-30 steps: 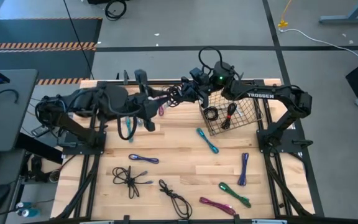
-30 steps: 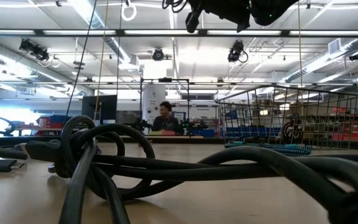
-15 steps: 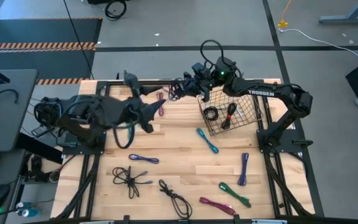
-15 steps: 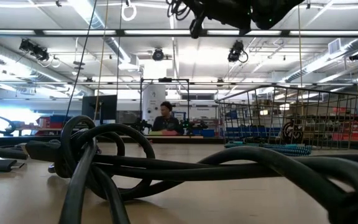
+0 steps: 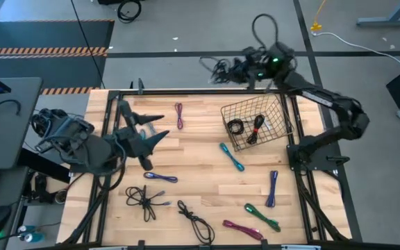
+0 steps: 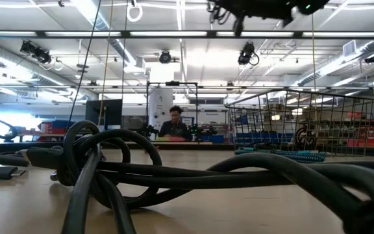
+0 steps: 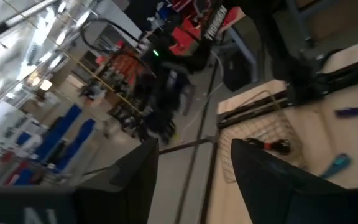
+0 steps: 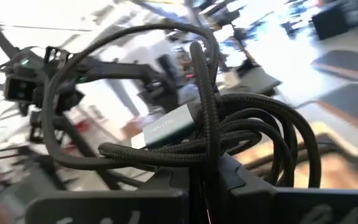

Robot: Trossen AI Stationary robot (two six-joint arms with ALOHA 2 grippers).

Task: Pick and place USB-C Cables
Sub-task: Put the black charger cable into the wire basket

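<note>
1 black braided cable bundle (image 8: pixel 229 134) sits clamped in the right pincer (image 5: pixel 222 68), jaws together on it, held high beyond the far edge of the surface (image 5: pixel 207 187) and just outside the wire basket (image 5: pixel 278 119). To finish this step well, I would carry it over the basket's open top, lower until the dangling loops are inside the rim, then release, so nothing snags on the wire. 2 cables already lie inside. The left pincer (image 5: pixel 146 133) stands apart, empty, above the left side of the surface near a purple cable (image 5: pixel 179 114). About 8 more bundles lie scattered across the surface.
</note>
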